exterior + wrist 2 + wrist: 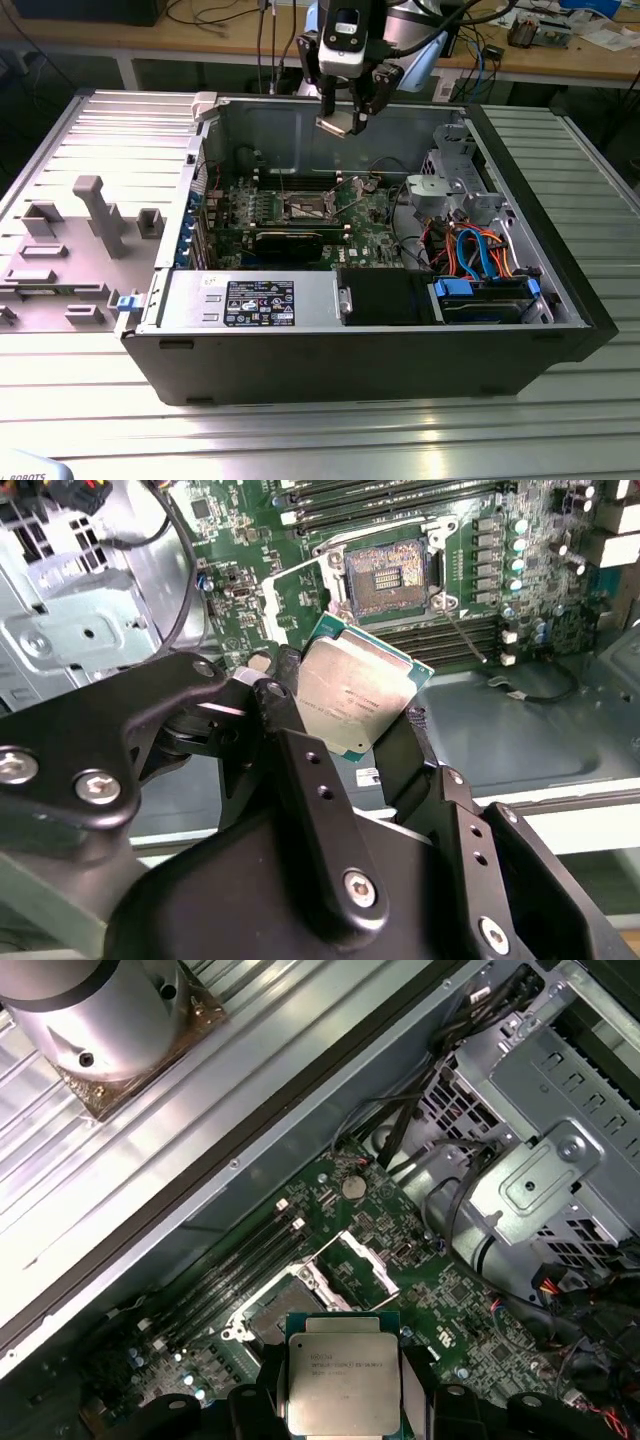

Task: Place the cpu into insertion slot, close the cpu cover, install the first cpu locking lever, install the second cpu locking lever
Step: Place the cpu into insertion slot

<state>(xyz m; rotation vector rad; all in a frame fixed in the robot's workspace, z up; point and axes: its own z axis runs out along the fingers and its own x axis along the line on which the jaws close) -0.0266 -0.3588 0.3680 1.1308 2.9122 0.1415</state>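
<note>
Fingers (283,695) were clamped tight on the cpu (355,695), one on each of two opposite edges, with its silver-grey top facing the camera in both wrist views! In the exterior view the gripper (343,118) hung over the open computer case (300,350), close to the back wall. The cpu was tilted in its grip and well apart from the green motherboard (375,235) below. Down on that board the insertion slot (385,575) sat uncovered, its dark centre showing and nothing seated in it. The cpu cover (352,186) stood swung up just beside the slot, on the exterior view's right.
</note>
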